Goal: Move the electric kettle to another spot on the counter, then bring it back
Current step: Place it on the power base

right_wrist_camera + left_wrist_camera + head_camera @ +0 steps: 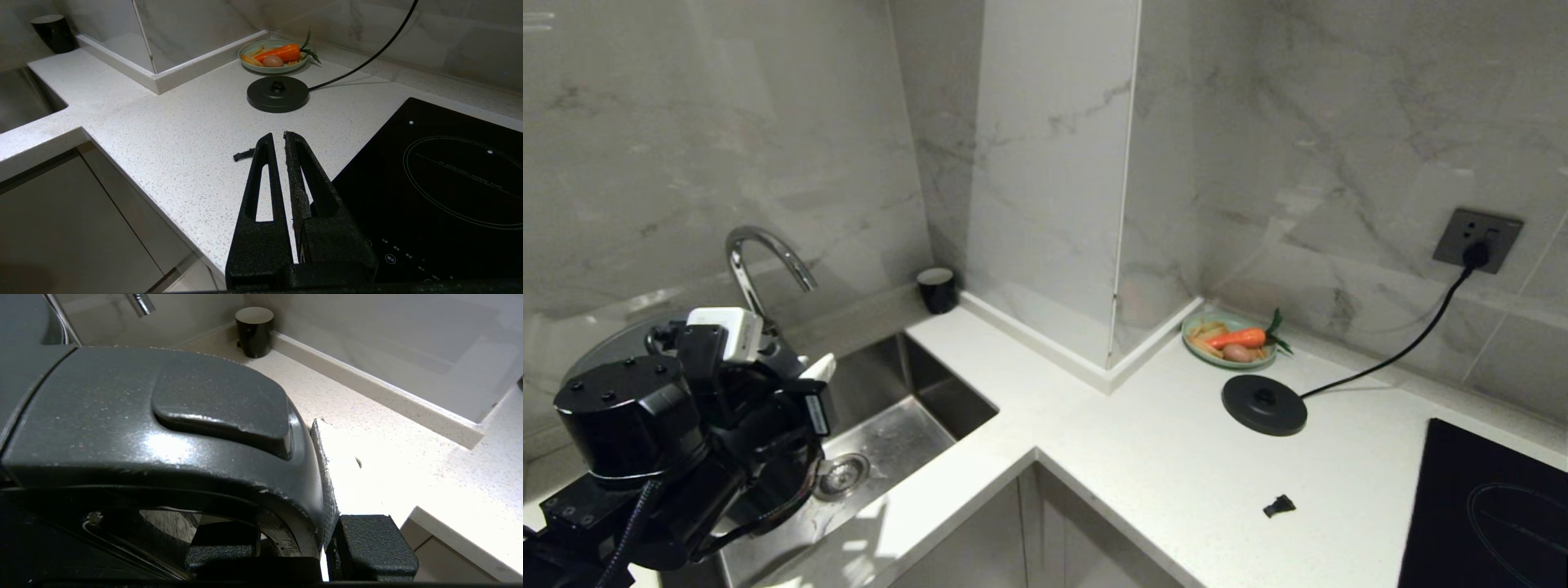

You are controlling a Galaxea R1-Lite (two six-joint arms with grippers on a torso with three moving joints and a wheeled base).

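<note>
The left gripper point(327, 522) is clamped on the handle point(204, 428) of the electric kettle point(613, 351), which hangs over the sink point(907, 408) at the far left, well apart from its round base point(1264, 405) on the counter point(1160, 457). The right gripper point(278, 141), fingers nearly together and empty, sits over the counter beside the hob point(441, 183).

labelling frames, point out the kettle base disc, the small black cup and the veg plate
kettle base disc point(1264, 406), head view, flat top
small black cup point(938, 291), head view, its side wall
veg plate point(1194, 346), head view, near rim
</note>
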